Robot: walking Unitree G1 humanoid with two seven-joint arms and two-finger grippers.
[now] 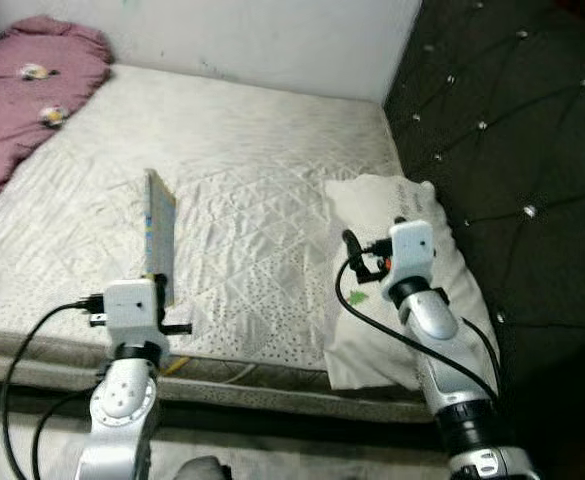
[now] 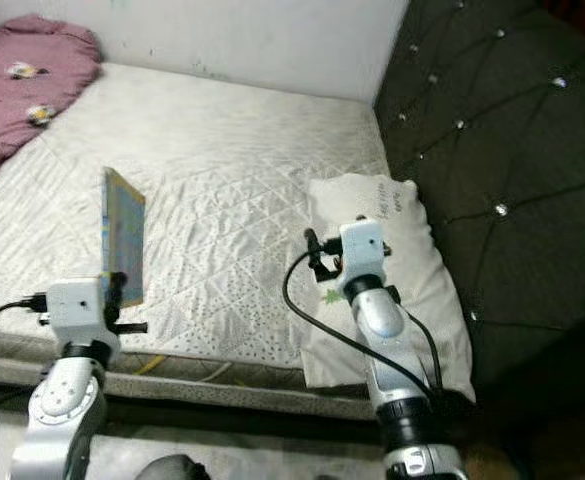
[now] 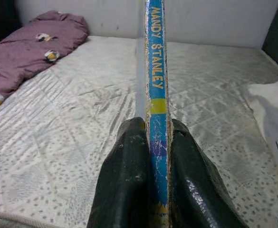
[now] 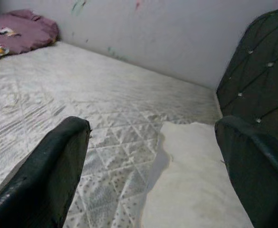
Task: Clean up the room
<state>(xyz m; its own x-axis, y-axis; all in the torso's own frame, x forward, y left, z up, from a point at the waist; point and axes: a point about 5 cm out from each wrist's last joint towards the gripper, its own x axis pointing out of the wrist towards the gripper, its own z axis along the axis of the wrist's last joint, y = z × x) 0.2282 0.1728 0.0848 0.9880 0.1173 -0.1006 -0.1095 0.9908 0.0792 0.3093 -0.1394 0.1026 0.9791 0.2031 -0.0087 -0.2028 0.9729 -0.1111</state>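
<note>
A thin picture book [image 1: 160,232] with a blue spine [image 3: 157,71] stands upright on edge above the near side of the bed. My left gripper [image 3: 158,127] is shut on its lower end, one black finger [image 3: 129,161] pressed to each face. My right gripper [image 4: 153,126] is open, hovering over a white pillow [image 1: 364,205] that lies at the bed's right side beside the headboard. Nothing sits between the right fingers [image 4: 58,161]; the pillow [image 4: 191,190] is below them.
The white quilted mattress [image 1: 262,150] stretches away to a white wall [image 1: 272,40]. A purple blanket with small prints [image 1: 27,90] is bunched at the far left corner. A dark tufted headboard [image 1: 517,150] rises on the right. The bed's front edge [image 1: 272,378] lies close beneath my arms.
</note>
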